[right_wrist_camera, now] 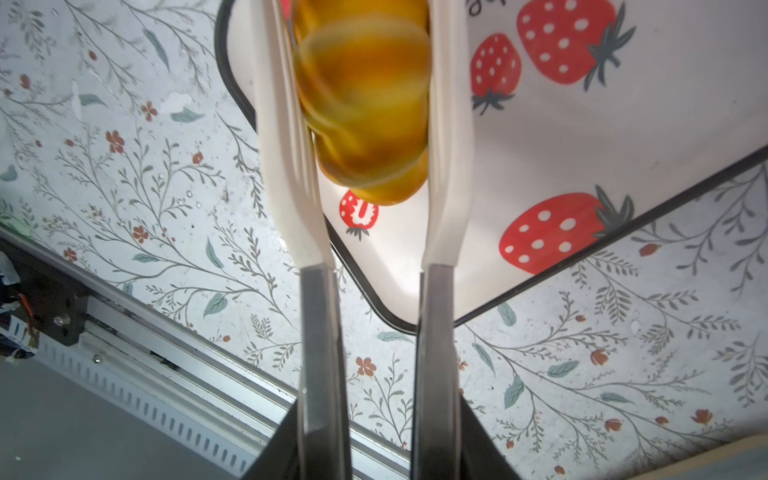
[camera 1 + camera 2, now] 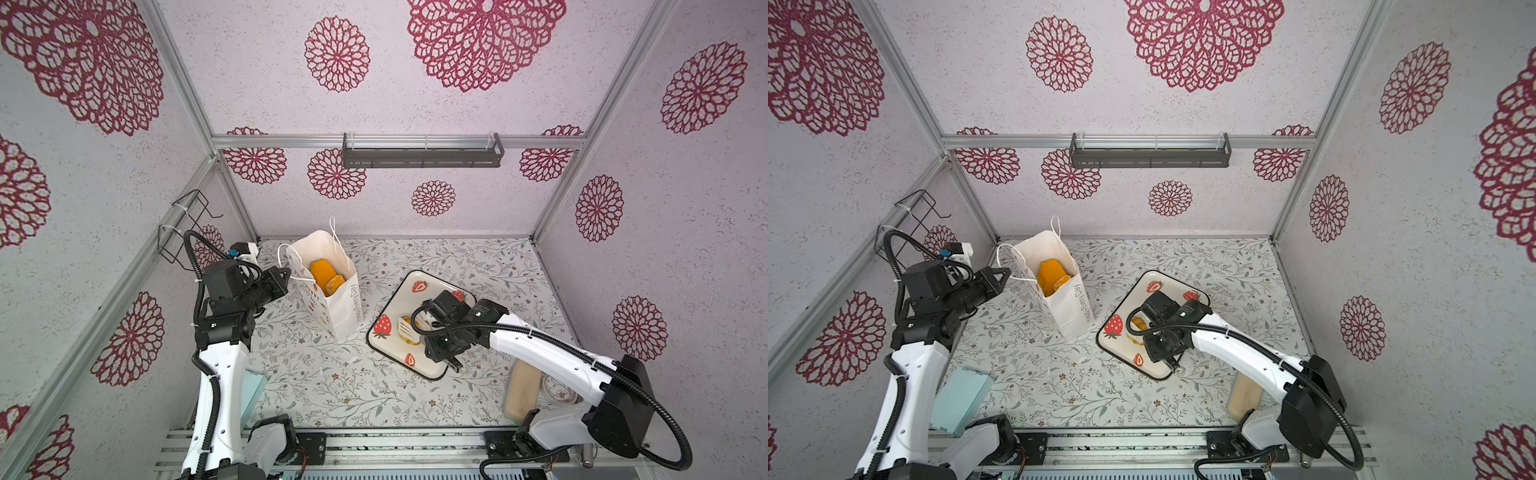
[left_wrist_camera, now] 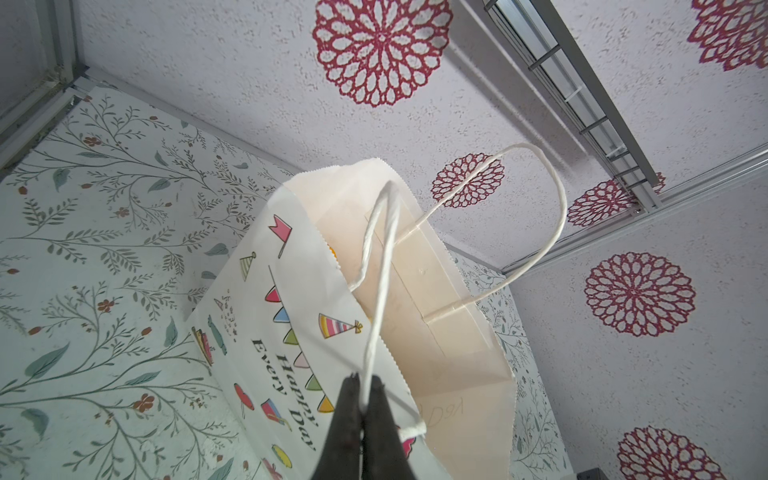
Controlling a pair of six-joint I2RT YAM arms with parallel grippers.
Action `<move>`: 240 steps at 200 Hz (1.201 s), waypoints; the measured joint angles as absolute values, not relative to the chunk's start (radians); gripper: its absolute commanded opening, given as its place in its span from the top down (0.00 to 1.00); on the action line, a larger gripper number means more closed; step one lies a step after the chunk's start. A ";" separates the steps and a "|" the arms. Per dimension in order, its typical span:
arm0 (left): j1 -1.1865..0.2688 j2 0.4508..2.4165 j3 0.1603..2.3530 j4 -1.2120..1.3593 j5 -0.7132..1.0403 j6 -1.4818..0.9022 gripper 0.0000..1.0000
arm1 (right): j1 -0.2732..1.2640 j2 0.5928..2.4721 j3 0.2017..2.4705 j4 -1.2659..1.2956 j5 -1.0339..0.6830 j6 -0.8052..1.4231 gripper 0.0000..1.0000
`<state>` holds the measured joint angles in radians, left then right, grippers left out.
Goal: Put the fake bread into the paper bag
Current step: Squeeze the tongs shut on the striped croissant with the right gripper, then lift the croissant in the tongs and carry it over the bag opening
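White paper bag (image 2: 338, 309) stands upright, left of centre in both top views. Its mouth is open and at least two orange bread pieces (image 2: 323, 272) are already inside. Left gripper (image 3: 365, 379) is pinched tight on one white cord handle (image 3: 376, 291), apparently keeping the mouth open.

Right of centre lies a strawberry-print tray (image 2: 388, 309). Over it, the right gripper (image 2: 441, 345) clamps a pair of tongs (image 1: 320, 332). Their white tips are drawn narrow around a glossy golden roll (image 1: 365, 104), which is blurred; whether it rests on the tray or is lifted, I cannot tell.

No other bread shows on the tray, though the arm hides part of it. This may be the last piece, not yet carried to the bag.

Black script on the bag's front reads "Happy Every Day" in the left wrist view, among party hats and bunting. No brand name is readable.
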<state>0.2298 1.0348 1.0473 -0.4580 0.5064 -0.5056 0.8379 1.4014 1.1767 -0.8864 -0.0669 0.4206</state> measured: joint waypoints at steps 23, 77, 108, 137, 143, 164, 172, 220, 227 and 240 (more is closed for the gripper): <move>0.230 1.035 1.047 -0.458 0.506 -0.506 1.00 | 0.831 1.405 1.215 -0.885 -0.051 0.420 0.60; 0.230 1.035 1.047 -0.458 0.506 -0.506 1.00 | 0.818 1.419 1.298 -0.851 -0.028 0.421 0.60; 0.230 1.035 1.047 -0.458 0.505 -0.506 1.00 | 0.818 1.419 1.345 -0.836 -0.025 0.421 0.60; 0.230 1.035 1.047 -0.458 0.504 -0.506 1.00 | 0.818 1.419 1.393 -0.823 -0.023 0.420 0.60; 0.230 1.035 1.047 -0.458 0.504 -0.506 1.00 | 0.818 1.419 1.401 -0.820 -0.022 0.420 0.60; 0.230 1.035 1.047 -0.458 0.504 -0.506 1.00 | 0.818 1.419 1.433 -0.819 -0.021 0.416 0.61; 0.230 1.035 1.047 -0.458 0.504 -0.506 1.00 | 0.818 1.419 1.448 -0.817 -0.020 0.413 0.61; 0.230 1.035 1.047 -0.458 0.504 -0.506 1.00 | 0.818 1.419 1.514 -0.804 -0.021 0.409 0.61; 0.230 1.035 1.047 -0.458 0.504 -0.506 1.00 | 0.818 1.420 1.525 -0.805 -0.021 0.405 0.61; 0.230 1.035 1.047 -0.458 0.504 -0.506 1.00 | 0.818 1.424 1.549 -0.805 -0.022 0.393 0.61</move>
<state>0.2298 1.0348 1.0473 -0.4580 0.5037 -0.5056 0.8181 1.4242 1.5494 -0.8051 -0.0219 0.3931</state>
